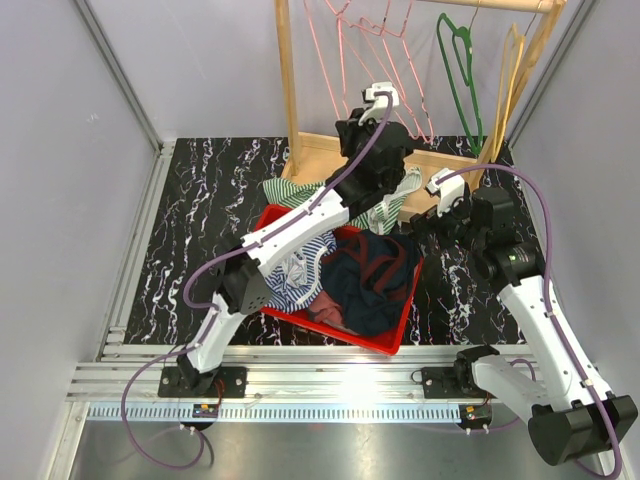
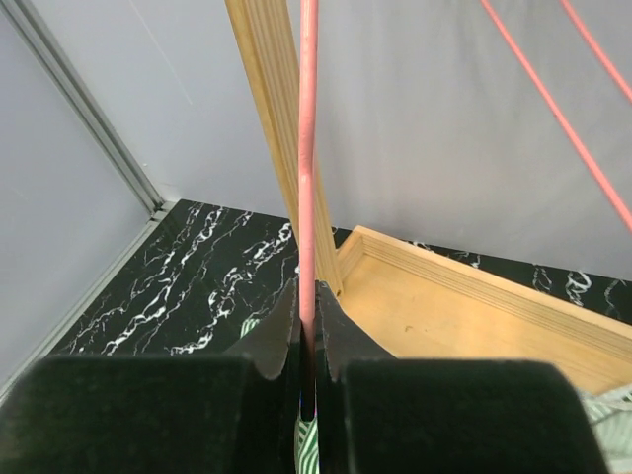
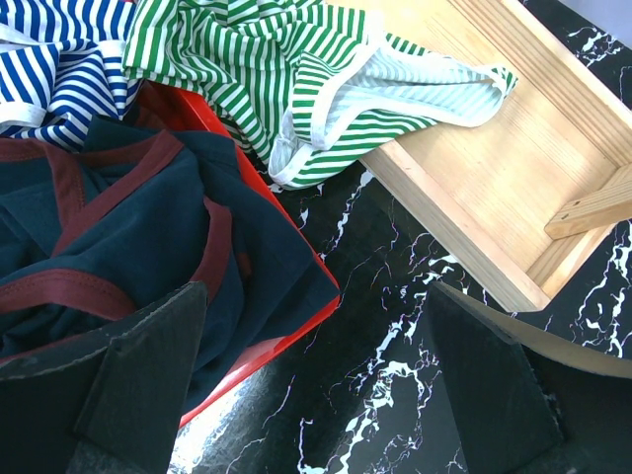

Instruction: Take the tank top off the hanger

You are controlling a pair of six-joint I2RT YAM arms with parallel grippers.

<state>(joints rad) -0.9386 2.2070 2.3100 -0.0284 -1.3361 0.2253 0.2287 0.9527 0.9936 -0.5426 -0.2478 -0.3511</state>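
My left gripper (image 1: 352,128) is shut on the thin pink hanger (image 2: 308,148), which runs straight up between the jaws beside the rack's wooden post (image 2: 269,109). The green-and-white striped tank top (image 3: 257,59) lies crumpled across the rack's wooden base (image 3: 474,178) and the far rim of the red bin (image 3: 316,267). A bit of its striped cloth (image 2: 306,434) shows just below the left jaws. Whether it still hangs on the hanger I cannot tell. My right gripper (image 3: 316,365) stands open over the black marble table, beside the bin's corner, holding nothing.
The red bin (image 1: 330,335) holds a navy garment with maroon trim (image 1: 365,275) and a blue-striped one (image 1: 300,275). More pink hangers (image 1: 400,60), a green one (image 1: 460,60) and a yellow one (image 1: 510,70) hang on the rack. Grey walls close in both sides.
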